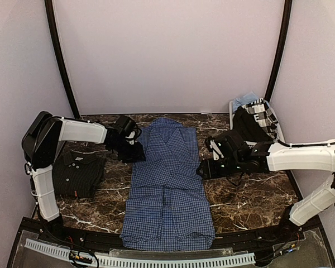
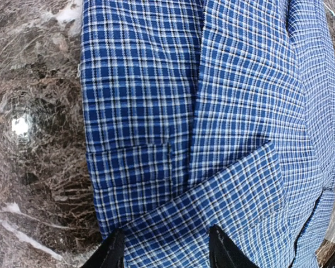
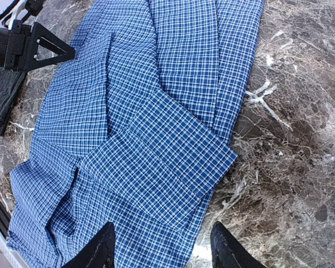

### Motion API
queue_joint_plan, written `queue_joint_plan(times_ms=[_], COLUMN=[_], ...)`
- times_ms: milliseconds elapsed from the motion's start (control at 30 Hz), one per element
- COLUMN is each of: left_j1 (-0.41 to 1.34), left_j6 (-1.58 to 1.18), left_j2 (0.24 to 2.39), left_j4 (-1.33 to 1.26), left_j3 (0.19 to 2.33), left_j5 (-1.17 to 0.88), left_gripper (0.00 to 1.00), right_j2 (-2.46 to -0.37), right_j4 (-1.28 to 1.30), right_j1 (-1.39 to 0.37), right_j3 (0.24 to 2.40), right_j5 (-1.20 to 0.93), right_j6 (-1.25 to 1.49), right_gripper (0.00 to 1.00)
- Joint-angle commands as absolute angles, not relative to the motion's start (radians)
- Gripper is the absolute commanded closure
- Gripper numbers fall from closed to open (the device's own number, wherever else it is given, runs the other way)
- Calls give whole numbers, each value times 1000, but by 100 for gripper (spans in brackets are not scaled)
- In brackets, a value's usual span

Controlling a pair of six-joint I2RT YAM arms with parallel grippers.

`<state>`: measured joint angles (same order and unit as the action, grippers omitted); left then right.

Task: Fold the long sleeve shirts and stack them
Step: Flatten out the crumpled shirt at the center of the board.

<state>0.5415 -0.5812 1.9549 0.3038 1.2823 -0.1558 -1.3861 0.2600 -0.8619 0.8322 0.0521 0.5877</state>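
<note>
The blue checked long sleeve shirt (image 1: 167, 184) lies flat down the middle of the table, collar at the far end and both sleeves folded inward across its front (image 3: 156, 145). The near-black long sleeve shirt (image 1: 78, 173) lies folded at the left with a small orange tag on its near edge. My left gripper (image 1: 137, 153) hovers over the blue shirt's upper left edge (image 2: 139, 111), jaws open with only cloth beneath them (image 2: 166, 245). My right gripper (image 1: 204, 169) is at the shirt's right edge beside the folded cuff, open and holding nothing (image 3: 163, 241). The right wrist view also shows the left gripper (image 3: 39, 47).
A white basket (image 1: 233, 107) at the back right corner holds a black-and-white checked cloth (image 1: 265, 114) and a light blue cloth (image 1: 245, 100). A white slatted strip (image 1: 156, 260) runs along the near edge. The dark marble tabletop (image 1: 251, 195) is bare right of the blue shirt.
</note>
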Motion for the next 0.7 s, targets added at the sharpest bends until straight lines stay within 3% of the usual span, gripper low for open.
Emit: queue_joint_plan(times_ms=[0,467,667], left_j1=[543,543,546], left_j6=[-588,-585,-584], left_j2=[1953,1947,1948], left_j4=[349,345,316], left_j3=[1309,1299,1307], left_j5=[-101,-115,-168], left_gripper=[49,48,60], right_j2=[-1410,-1462,-1471], right_j4=[238,227,222], right_j1=[-853,-851,-851], right_j3=[864,884,880], right_j5=[75,60,61], right_j6=[576,565,563], right_gripper=[45,45,45])
